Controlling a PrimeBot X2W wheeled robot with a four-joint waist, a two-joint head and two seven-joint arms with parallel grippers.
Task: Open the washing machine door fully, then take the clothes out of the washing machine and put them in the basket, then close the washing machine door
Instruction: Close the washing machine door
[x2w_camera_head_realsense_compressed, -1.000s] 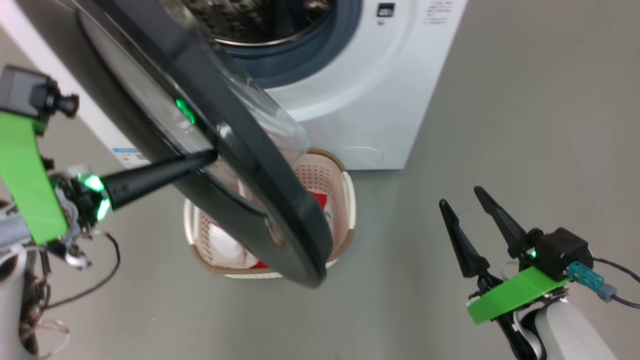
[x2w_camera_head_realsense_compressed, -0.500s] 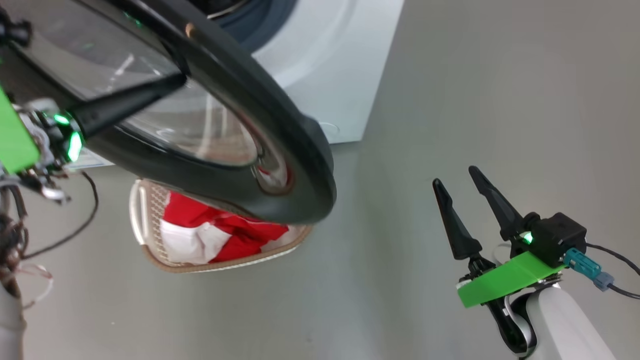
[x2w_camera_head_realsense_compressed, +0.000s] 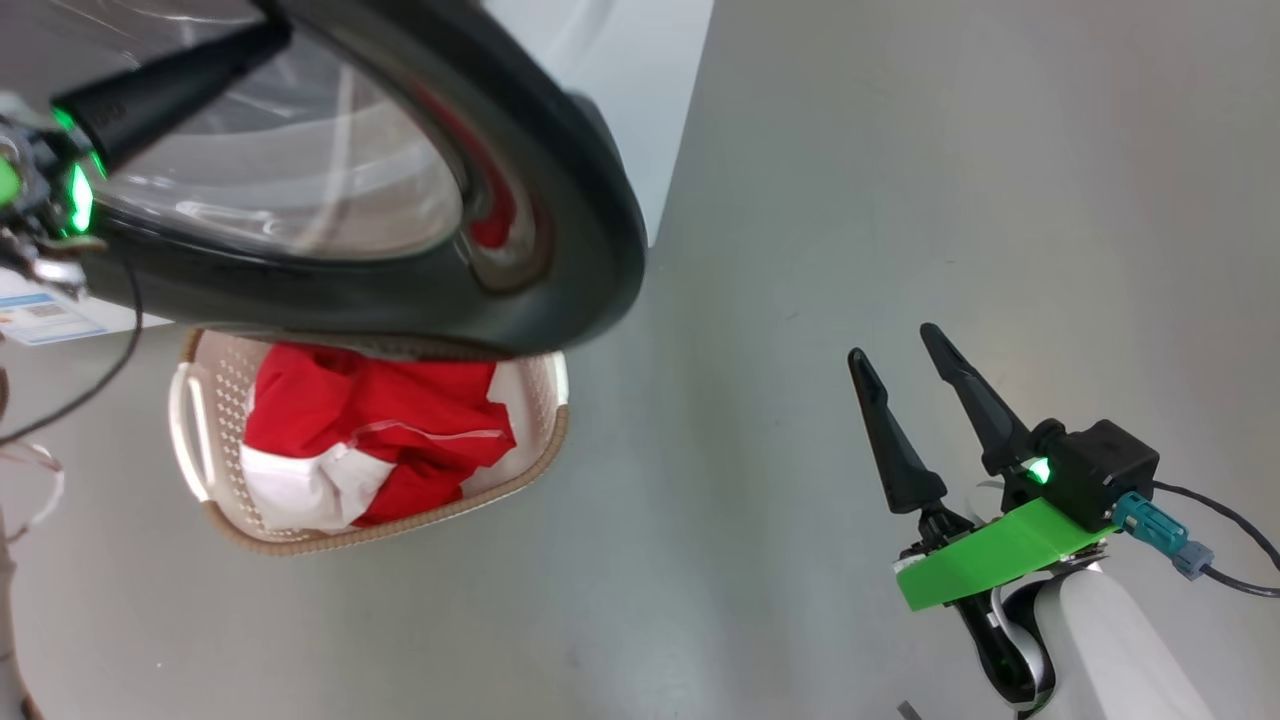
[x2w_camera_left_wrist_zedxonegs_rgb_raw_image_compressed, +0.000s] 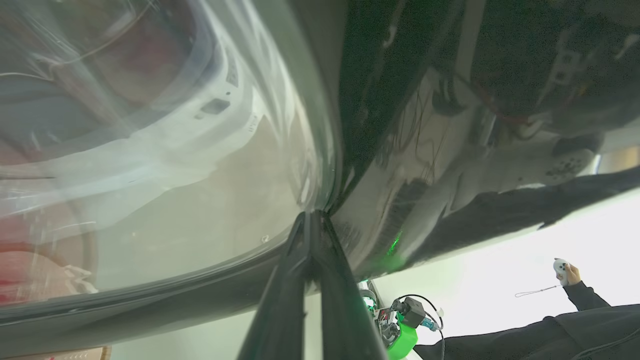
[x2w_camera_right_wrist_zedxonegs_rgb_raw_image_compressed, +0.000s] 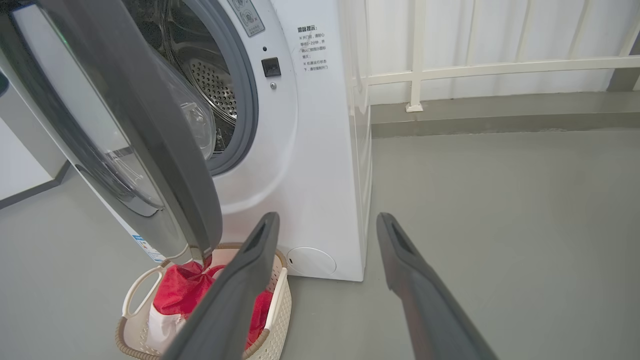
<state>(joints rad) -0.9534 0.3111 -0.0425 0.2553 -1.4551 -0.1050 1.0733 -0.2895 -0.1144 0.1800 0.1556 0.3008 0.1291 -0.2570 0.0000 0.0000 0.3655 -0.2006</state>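
Note:
The washing machine door (x2w_camera_head_realsense_compressed: 560, 200) hangs part-way open over the basket (x2w_camera_head_realsense_compressed: 400, 520). Its black ring and glass bowl take up the upper left of the head view. My left gripper (x2w_camera_head_realsense_compressed: 280, 32) is shut, and its tips (x2w_camera_left_wrist_zedxonegs_rgb_raw_image_compressed: 310, 217) press on the door's outer face where glass meets ring. The red and white clothes (x2w_camera_head_realsense_compressed: 370, 420) lie in the basket in front of the washing machine (x2w_camera_right_wrist_zedxonegs_rgb_raw_image_compressed: 320, 150). The steel drum (x2w_camera_right_wrist_zedxonegs_rgb_raw_image_compressed: 210, 85) shows behind the door (x2w_camera_right_wrist_zedxonegs_rgb_raw_image_compressed: 150, 125). My right gripper (x2w_camera_head_realsense_compressed: 892, 343) is open and holds nothing, off to the right above bare floor.
A blue label (x2w_camera_head_realsense_compressed: 40, 315) sticks to the machine's lower front. White railing and a wall step (x2w_camera_right_wrist_zedxonegs_rgb_raw_image_compressed: 415, 75) run behind the machine on the right. A person's hand with a controller (x2w_camera_left_wrist_zedxonegs_rgb_raw_image_compressed: 565, 270) shows far off. Grey floor spreads to the right of the basket.
The whole head view has shifted, so the camera moved. The door's outer face now turns more toward me, with my left fingertips still against it. My right gripper stays open.

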